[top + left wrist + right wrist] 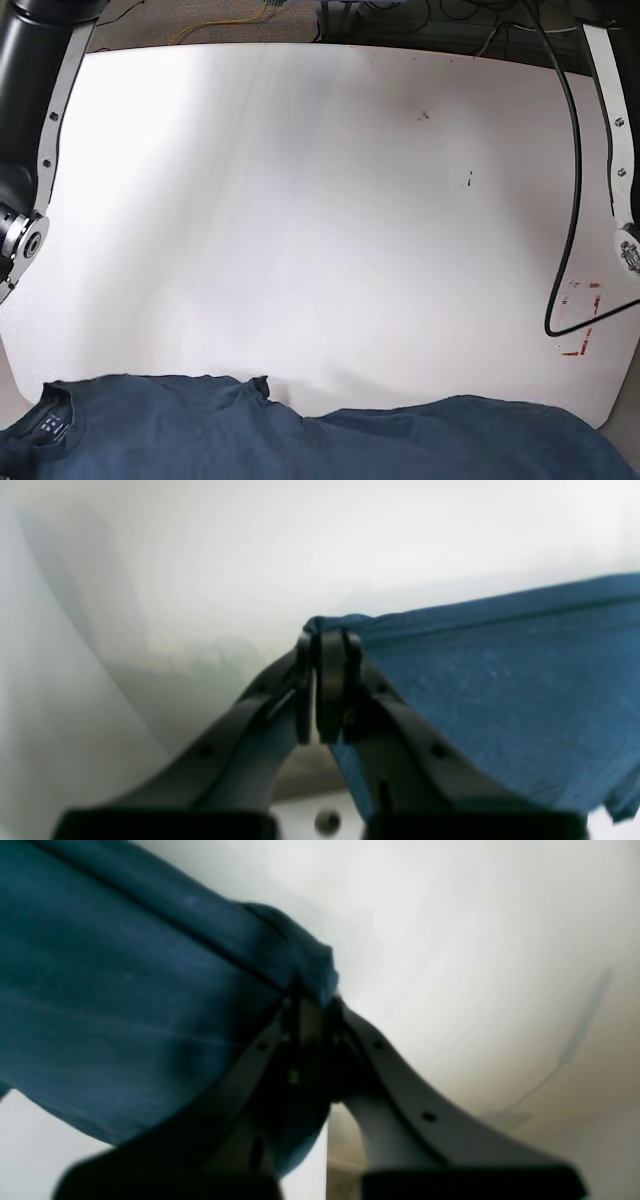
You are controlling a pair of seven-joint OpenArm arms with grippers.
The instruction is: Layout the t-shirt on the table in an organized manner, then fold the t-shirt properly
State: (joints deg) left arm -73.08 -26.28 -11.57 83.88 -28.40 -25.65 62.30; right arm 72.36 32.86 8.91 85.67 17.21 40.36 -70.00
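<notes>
Base view: glossy white table (320, 200), one red tape mark (583, 318) right, one t-shirt (300, 440) along the near edge (lifted), left gripper (325, 640) and right gripper (310, 1000) each clamping its hem.

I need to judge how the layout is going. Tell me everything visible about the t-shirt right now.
The t-shirt is dark teal-navy soft cotton, with a dark neck label printed white. It is held in the air over the near edge of the white table, partly cut off by the frame. The left gripper and right gripper are each shut on a bunched hemmed edge, lifting the cloth taut.
</notes>
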